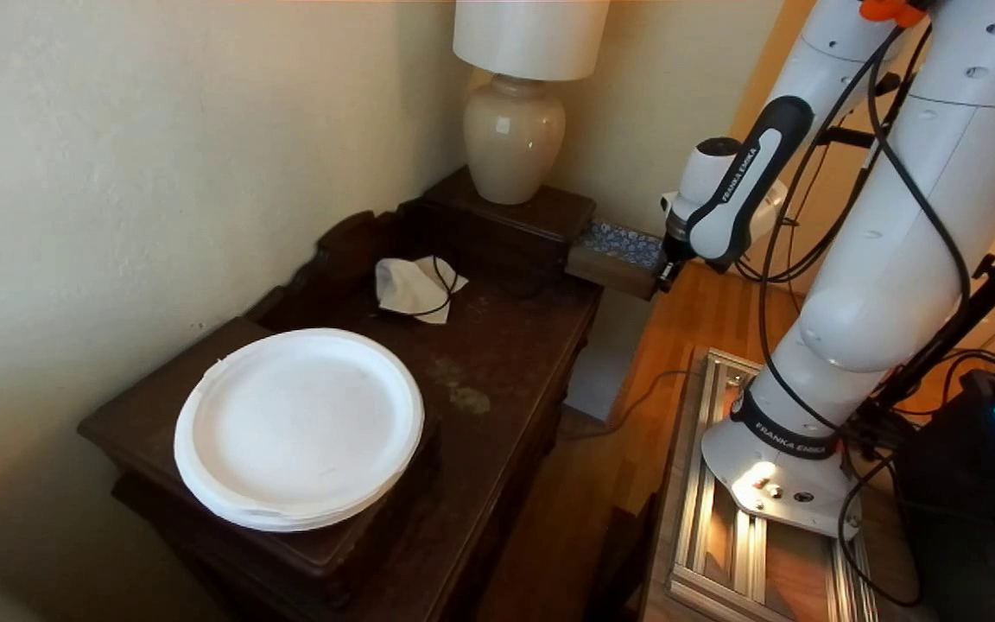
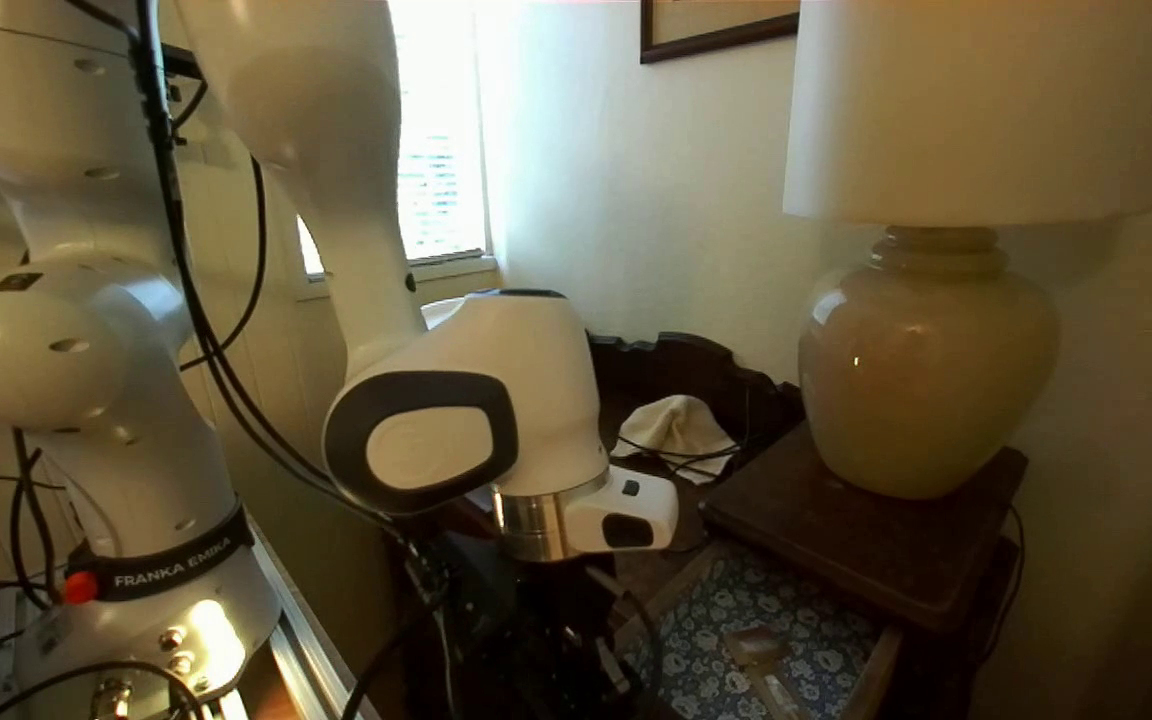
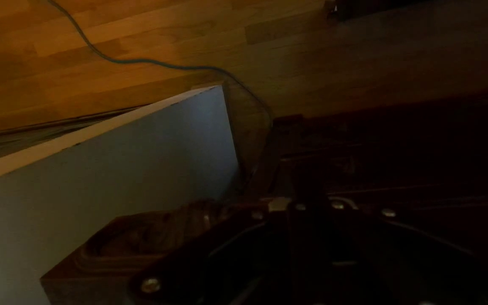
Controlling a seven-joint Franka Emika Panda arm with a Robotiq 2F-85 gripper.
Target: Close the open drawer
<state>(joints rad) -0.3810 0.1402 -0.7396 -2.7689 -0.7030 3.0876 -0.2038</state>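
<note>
The drawer (image 1: 608, 269) is a small shallow brown wooden box with blue floral lining. It stands pulled out from under the raised box that bears the lamp. In an exterior view its side wall (image 2: 880, 672) and lined inside show, with a pale brush-like item (image 2: 761, 655) in it. My gripper (image 1: 665, 273) points down at the drawer's outer end, close against it; whether it touches I cannot tell. In the wrist view the drawer's carved front (image 3: 142, 243) is beside the dark gripper (image 3: 319, 205). The fingers look shut together, with nothing visible between them.
A lamp (image 1: 515, 142) stands on the raised box (image 1: 541, 212) above the drawer. White plates (image 1: 299, 428) and a cloth (image 1: 417, 289) with a black cable lie on the dark table (image 1: 497, 345). A pale panel (image 3: 151, 156) stands below the drawer. A cable (image 3: 142, 61) crosses the floor.
</note>
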